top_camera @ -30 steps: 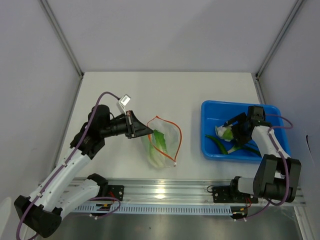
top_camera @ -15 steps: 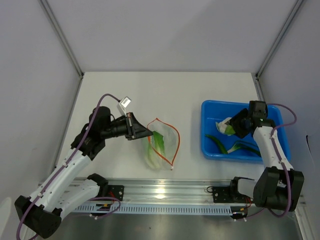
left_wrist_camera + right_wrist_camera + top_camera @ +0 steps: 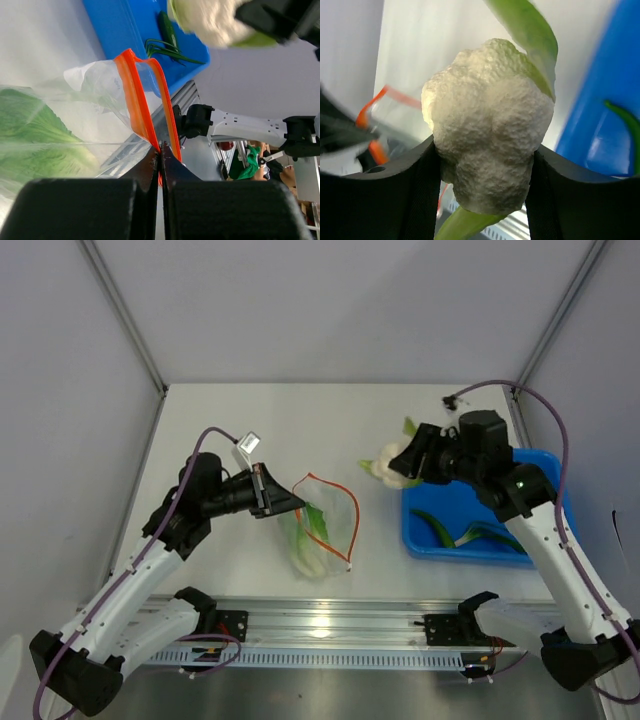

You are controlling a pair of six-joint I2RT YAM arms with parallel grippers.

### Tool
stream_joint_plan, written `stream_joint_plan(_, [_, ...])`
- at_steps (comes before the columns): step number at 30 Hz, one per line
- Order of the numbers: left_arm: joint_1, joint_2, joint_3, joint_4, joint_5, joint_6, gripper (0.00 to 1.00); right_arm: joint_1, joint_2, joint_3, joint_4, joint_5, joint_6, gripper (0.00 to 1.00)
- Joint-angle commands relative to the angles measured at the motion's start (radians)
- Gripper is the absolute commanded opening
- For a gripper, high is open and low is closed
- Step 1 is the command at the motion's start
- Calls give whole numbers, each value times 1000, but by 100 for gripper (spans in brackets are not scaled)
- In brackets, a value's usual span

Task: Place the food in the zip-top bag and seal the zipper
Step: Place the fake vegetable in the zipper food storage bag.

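The clear zip-top bag (image 3: 325, 530) lies near the table's front. Its orange-red zipper (image 3: 352, 512) gapes open and a leafy green vegetable (image 3: 318, 523) lies inside. My left gripper (image 3: 291, 503) is shut on the zipper strip (image 3: 135, 100) at the mouth's left corner, holding it up. To the right of the bag and above the table, my right gripper (image 3: 405, 462) is shut on a piece of food (image 3: 385, 468). That piece is a pale whitish lump with green leaves (image 3: 487, 145), and it fills the space between the fingers (image 3: 415, 185).
A blue bin (image 3: 545, 468) stands at the right with long dark green pieces (image 3: 470, 536) lying in it. It also shows in the left wrist view (image 3: 125, 30) and the right wrist view (image 3: 600, 120). Grey walls surround the table.
My right gripper closed on the whitish vegetable in the bin, lifted it out and carried it left towards the bag. The left gripper kept hold of the bag mouth.
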Motion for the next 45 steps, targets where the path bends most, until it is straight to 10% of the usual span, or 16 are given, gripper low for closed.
stream_joint_plan(1, [5,5,10,22,-26,-19,1,202,15,133,-69,59,-66,27])
stream_joint_plan(11, [5,2,12,2,-42,-21,1,715,108,244,-129,313,-100,26])
stream_joint_plan(36, [5,-60,7,-52,-5,1,1,701,326,122,24,-14,-368,40])
stream_joint_plan(40, [5,-73,7,-52,-3,-5,1,683,351,119,37,-10,-378,55])
stream_joint_plan(43, [5,-80,12,-56,-2,-5,1,677,369,141,49,33,-362,99])
stream_joint_plan(45, [5,-81,10,-58,-5,-5,0,680,372,170,47,62,-332,99])
